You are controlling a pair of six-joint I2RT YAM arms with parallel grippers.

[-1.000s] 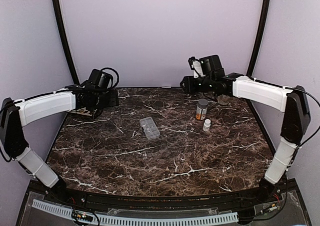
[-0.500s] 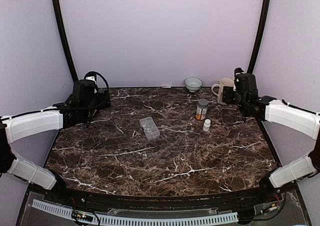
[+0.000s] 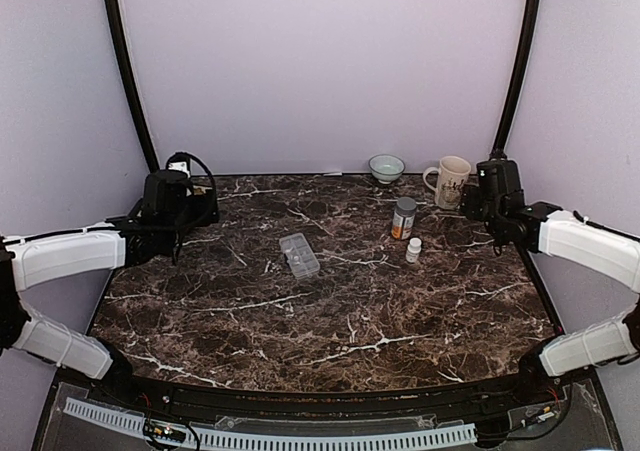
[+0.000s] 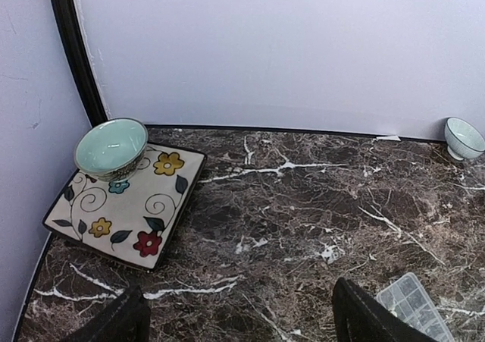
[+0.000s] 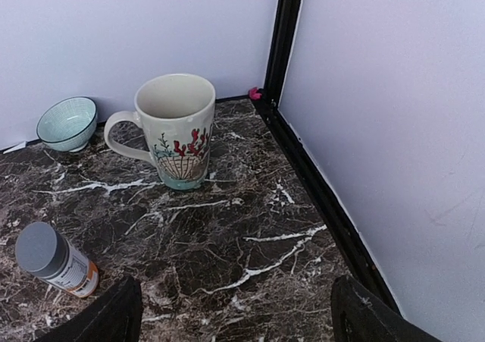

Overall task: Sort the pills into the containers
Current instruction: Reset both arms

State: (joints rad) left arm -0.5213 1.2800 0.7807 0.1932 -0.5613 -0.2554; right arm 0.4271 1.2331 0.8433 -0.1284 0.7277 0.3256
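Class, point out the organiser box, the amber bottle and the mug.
organiser box (image 3: 299,255): top view, middle of its top.
amber bottle (image 3: 402,225): top view, on its body.
mug (image 5: 176,133): right wrist view, on its painted side.

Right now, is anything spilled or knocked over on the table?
No. The amber bottle, tiny white bottle and mug all stand upright, and the clear organiser box lies flat, only turned at a slant.

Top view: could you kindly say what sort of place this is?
Probably a robot test booth: plain lilac walls, marble-patterned table, left arm and right arm mounted at its near edge.
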